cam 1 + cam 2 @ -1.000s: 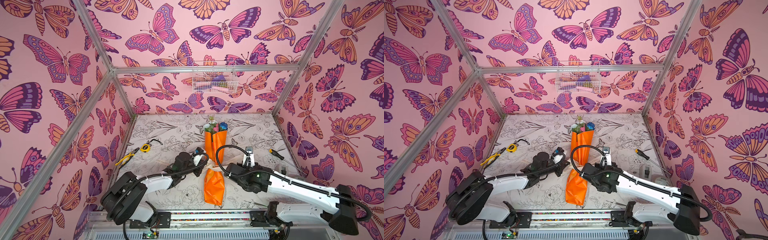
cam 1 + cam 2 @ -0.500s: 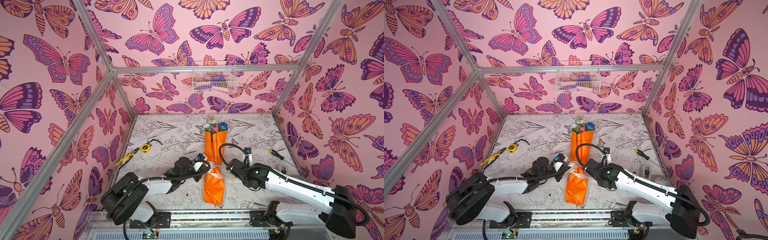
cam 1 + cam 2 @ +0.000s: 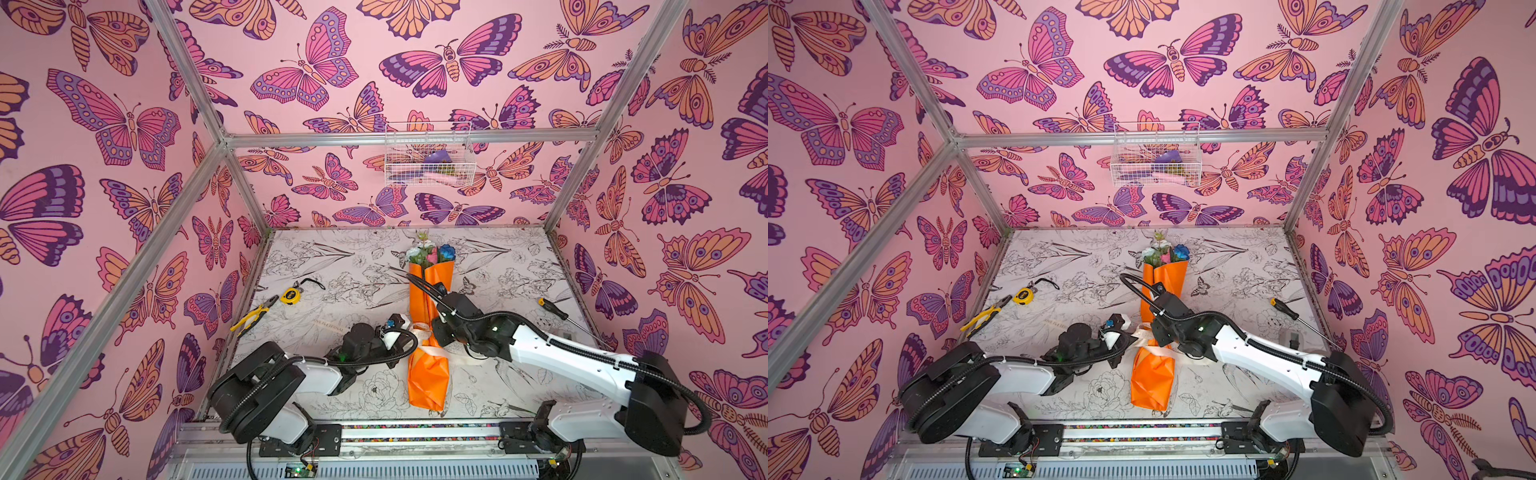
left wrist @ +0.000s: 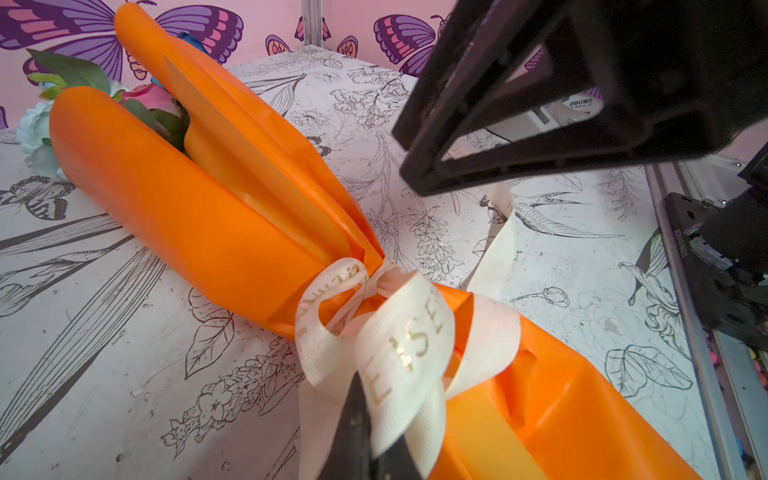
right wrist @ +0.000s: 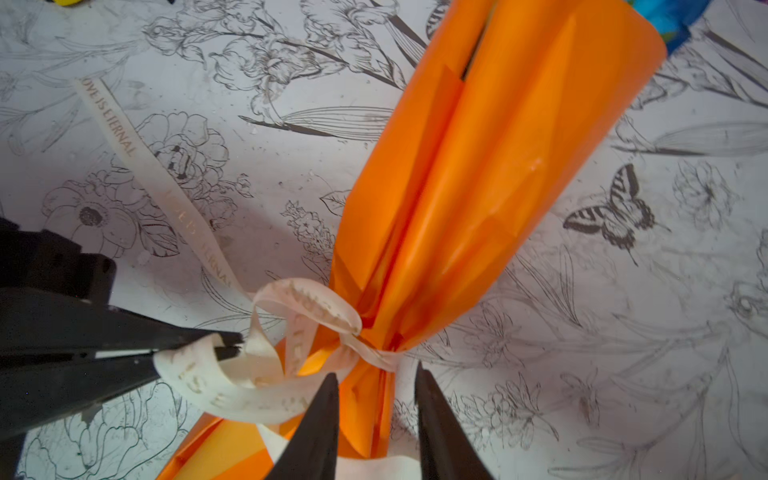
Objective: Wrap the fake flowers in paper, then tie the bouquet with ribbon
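CHANGE: your right pincer [image 5: 375,372], off to the side a second ago, now hovers part open above the bouquet of fake flowers [image 5: 457,166], pinching nothing | LEFT: left pincer [image 5: 227,345] clamps the cream ribbon [image 5: 195,365] loop beside it | VERDICT: knot [image 5: 376,354] looks loose; tighten.

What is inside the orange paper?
Fake flowers poke out of the orange paper at one end: a white bloom, a pink bloom, a blue bloom and green leaves. The paper covers their stems, so those cannot be seen.
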Action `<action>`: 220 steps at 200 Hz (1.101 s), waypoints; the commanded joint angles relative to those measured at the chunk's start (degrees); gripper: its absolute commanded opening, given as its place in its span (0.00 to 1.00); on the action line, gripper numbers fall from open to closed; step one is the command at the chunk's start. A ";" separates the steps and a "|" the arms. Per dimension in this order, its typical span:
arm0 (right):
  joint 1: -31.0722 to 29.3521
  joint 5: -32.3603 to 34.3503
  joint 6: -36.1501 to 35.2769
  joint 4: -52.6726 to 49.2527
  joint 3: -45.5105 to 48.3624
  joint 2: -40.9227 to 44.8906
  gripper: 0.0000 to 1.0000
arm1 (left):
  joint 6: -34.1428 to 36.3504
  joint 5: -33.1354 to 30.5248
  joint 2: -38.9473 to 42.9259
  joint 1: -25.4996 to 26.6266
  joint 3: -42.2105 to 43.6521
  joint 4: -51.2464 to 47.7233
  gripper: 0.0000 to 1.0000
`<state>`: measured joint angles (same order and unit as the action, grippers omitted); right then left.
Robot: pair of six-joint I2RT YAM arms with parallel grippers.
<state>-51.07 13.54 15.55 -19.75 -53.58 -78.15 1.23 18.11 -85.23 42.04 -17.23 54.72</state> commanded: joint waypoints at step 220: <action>4.37 -10.10 -20.03 -0.07 -9.22 -17.08 0.27 | 0.88 2.24 -0.93 0.41 -0.17 5.63 0.00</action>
<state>-46.89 1.08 -3.97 -18.81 -61.17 -94.76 1.45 18.68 -87.44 42.09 -17.43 60.29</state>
